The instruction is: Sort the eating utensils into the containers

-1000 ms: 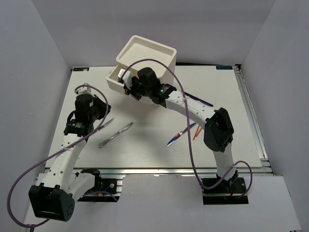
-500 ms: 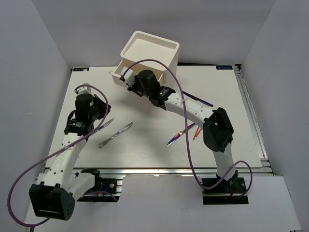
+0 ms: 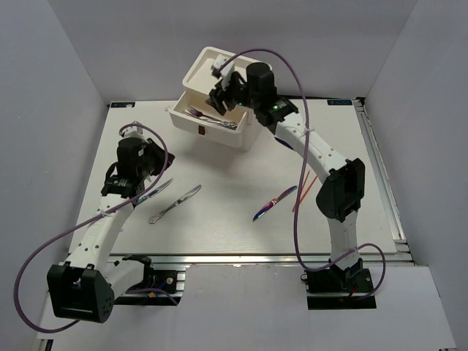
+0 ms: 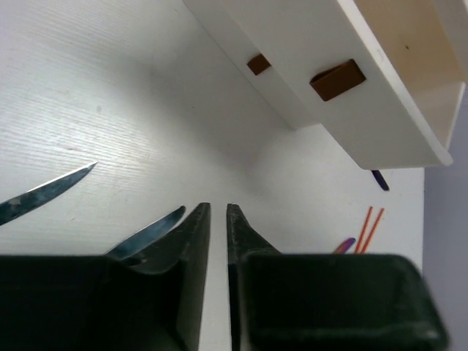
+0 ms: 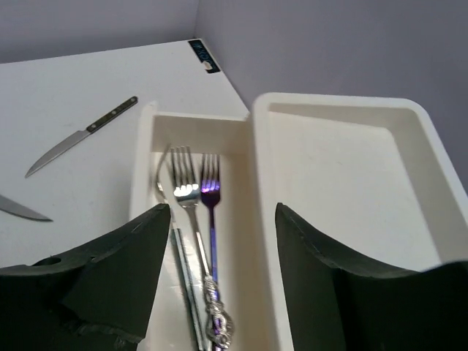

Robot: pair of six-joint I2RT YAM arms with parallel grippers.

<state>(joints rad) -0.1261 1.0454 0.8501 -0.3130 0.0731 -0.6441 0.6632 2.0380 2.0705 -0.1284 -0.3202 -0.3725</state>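
Observation:
The white drawer unit (image 3: 219, 69) stands at the back of the table. One of its containers, a drawer (image 3: 191, 124), is slid out and holds a silver fork (image 5: 183, 191) and a purple fork (image 5: 210, 186) side by side. My right gripper (image 5: 223, 219) hovers open above that drawer with nothing between its fingers. My left gripper (image 4: 217, 208) is well above the table with its jaws slightly apart and empty. A knife blade (image 4: 150, 232) lies just left of it. Two silver knives (image 3: 175, 203) lie in the top view, one partly under my left gripper (image 3: 152, 174).
An iridescent knife (image 3: 274, 205) and two orange chopsticks (image 3: 300, 197) lie right of centre. The unit's top tray (image 5: 344, 183) is bare. Dark red pulls (image 4: 338, 79) mark the drawer fronts. Another knife (image 5: 80, 137) lies on the table beyond the unit.
My right gripper let go at the drawer front, opened wide and rose over the unit. The drawer now stands pulled out, showing the forks. My left jaws parted slightly.

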